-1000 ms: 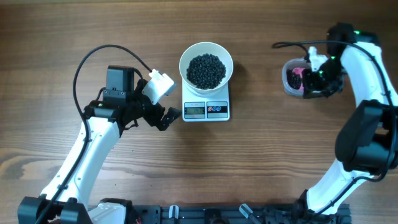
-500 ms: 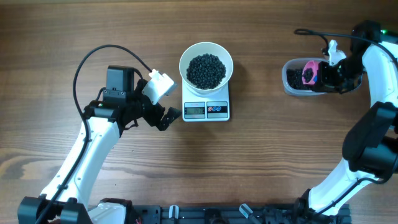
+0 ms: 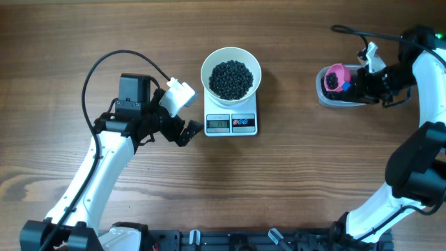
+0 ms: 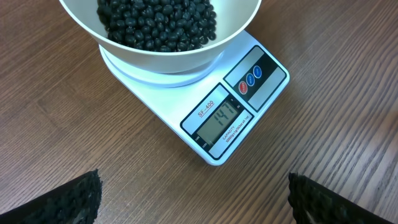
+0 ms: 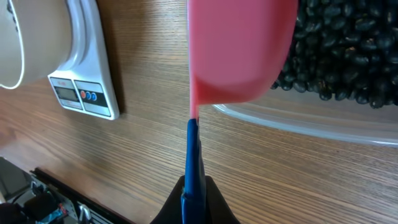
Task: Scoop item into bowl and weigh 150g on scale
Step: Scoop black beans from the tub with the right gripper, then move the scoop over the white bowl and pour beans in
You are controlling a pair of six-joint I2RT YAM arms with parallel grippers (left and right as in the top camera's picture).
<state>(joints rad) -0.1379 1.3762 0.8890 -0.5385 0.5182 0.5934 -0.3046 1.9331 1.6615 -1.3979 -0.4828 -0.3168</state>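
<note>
The white bowl (image 3: 208, 63) stands on the scale (image 3: 231, 123) and holds a dark heap of the item (image 3: 231, 78). In the left wrist view the scale (image 4: 249, 93) shows 147 under the bowl (image 4: 186, 59). My left gripper (image 3: 189, 130) stays open just left of the scale, its fingers (image 4: 68, 199) wide apart over bare wood. My right gripper (image 3: 357, 85) is shut on the blue handle (image 5: 191, 162) of a pink scoop (image 3: 335, 75). The scoop carries a few beans above the left end of a clear tub (image 3: 322, 94).
The clear tub (image 5: 298, 121) at the right of the table holds more black beans (image 5: 339, 56). From the right wrist view the scale (image 5: 87, 81) and bowl (image 5: 25, 43) lie far off to the left. Bare wooden tabletop lies between them.
The right arm drew back to the right and brought the pink scoop up out of the tub, bowl side up with beans in it. The left arm stayed still.
</note>
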